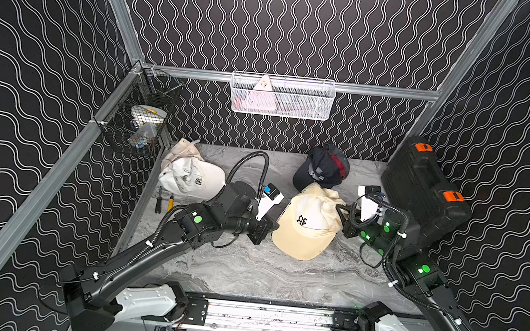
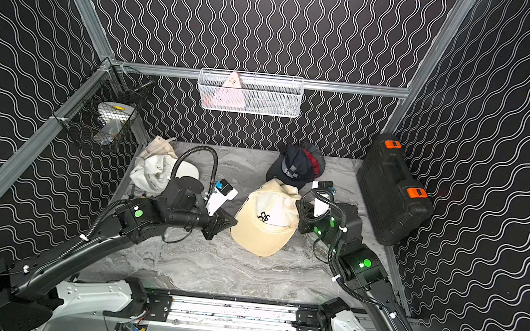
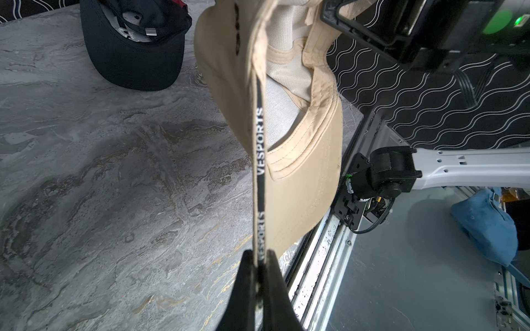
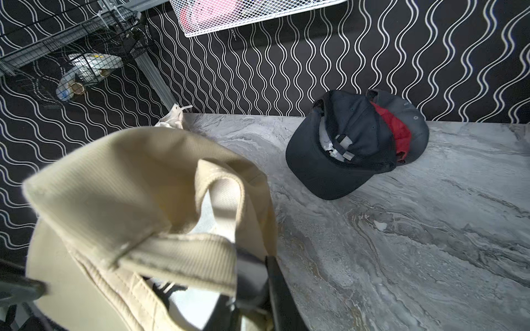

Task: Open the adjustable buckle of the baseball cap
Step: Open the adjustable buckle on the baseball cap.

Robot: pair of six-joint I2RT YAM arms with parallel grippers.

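The beige baseball cap (image 1: pixel 304 223) (image 2: pixel 265 219) is held up off the marble table between both arms. My left gripper (image 1: pixel 275 228) (image 3: pixel 259 258) is shut on the brim edge, pinching its black "VESPORTS" strip (image 3: pixel 260 149). My right gripper (image 1: pixel 340 210) (image 4: pixel 252 272) is at the cap's back opening. Its jaws stand close together around a blurred grey piece, probably the buckle (image 4: pixel 249 275), at the end of the ribbed back strap (image 4: pixel 183 255). The cap's crown (image 4: pixel 129 186) covers much of that grip.
A black cap lies over a red one (image 1: pixel 321 170) at the back. White caps (image 1: pixel 189 175) are piled at the back left, with hand tools (image 1: pixel 164 201) beside them. A black case (image 1: pixel 424 188) leans at the right. Wire baskets (image 1: pixel 282 96) (image 1: pixel 138 121) hang on the walls.
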